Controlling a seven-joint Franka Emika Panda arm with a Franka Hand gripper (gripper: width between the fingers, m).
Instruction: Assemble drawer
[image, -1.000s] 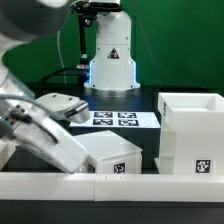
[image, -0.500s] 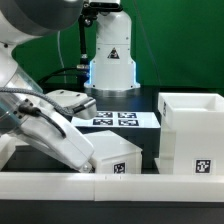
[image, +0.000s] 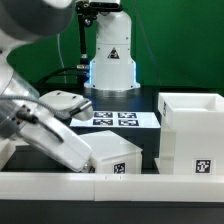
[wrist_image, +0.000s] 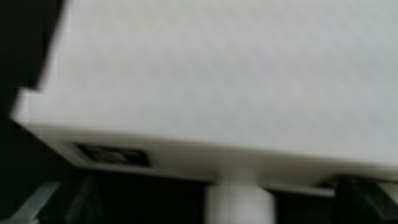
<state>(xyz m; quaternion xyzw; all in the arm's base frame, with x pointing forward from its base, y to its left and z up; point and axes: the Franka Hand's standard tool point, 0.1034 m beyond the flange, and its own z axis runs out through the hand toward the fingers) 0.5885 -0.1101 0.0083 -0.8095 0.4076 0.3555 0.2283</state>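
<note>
A shallow white drawer tray (image: 115, 155) with a tag on its front lies at the front middle of the black table. In the wrist view its white face (wrist_image: 231, 80) fills the frame, with its small knob (wrist_image: 231, 200) sticking out. My gripper (wrist_image: 222, 205) is open: dark fingers (wrist_image: 63, 198) stand on either side of the knob with gaps between. In the exterior view the hand (image: 62, 148) reaches down against the tray's left side, fingers hidden. The tall cube-like casing (image: 192, 135) stands upright at the exterior view's right. The white block behind the arm is part of my hand.
The marker board (image: 115, 118) lies flat mid-table behind the tray. A low white rail (image: 120, 182) runs along the front edge. The robot's base (image: 110, 60) stands at the back. A narrow gap separates the tray and the casing.
The arm shifted slightly and came back to nearly the same pose. The tray and casing have not moved.
</note>
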